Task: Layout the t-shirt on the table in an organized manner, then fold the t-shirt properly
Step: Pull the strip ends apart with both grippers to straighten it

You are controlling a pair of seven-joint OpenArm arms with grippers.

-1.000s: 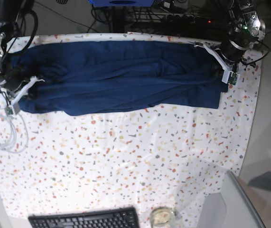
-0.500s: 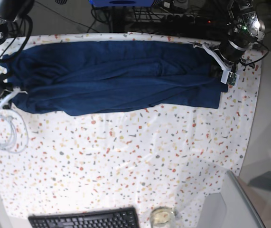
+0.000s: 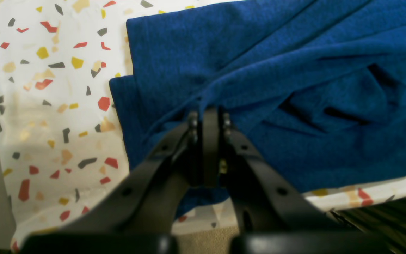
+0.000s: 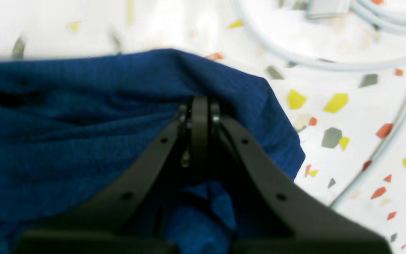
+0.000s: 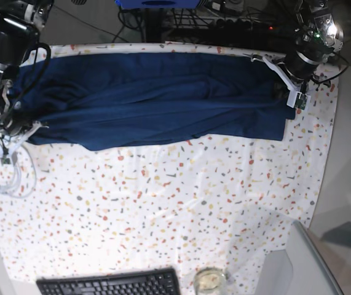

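White cloth speckled with red, yellow and grey covers the table (image 5: 163,215), with a coiled pale cable (image 5: 16,175) lying beside the garment and a black keyboard (image 5: 110,283) at the near edge. Across the far part lies the dark navy soft-fabric t-shirt (image 5: 144,114), gathered lengthwise in uneven folds. The black metal left gripper (image 3: 204,113) is closed on the shirt at one end; the black metal right gripper (image 4: 200,102) is closed at the other, its fingertips against the fabric, though a firm pinch cannot be confirmed. Such placement at opposite ends presumably serves to keep the strip taut and aligned while its layers are straightened. Clearance: ample bare cloth on the near side for drawing the fabric out; little beyond the far edge. Lateral movement on the right arm's side risks snagging the cable.
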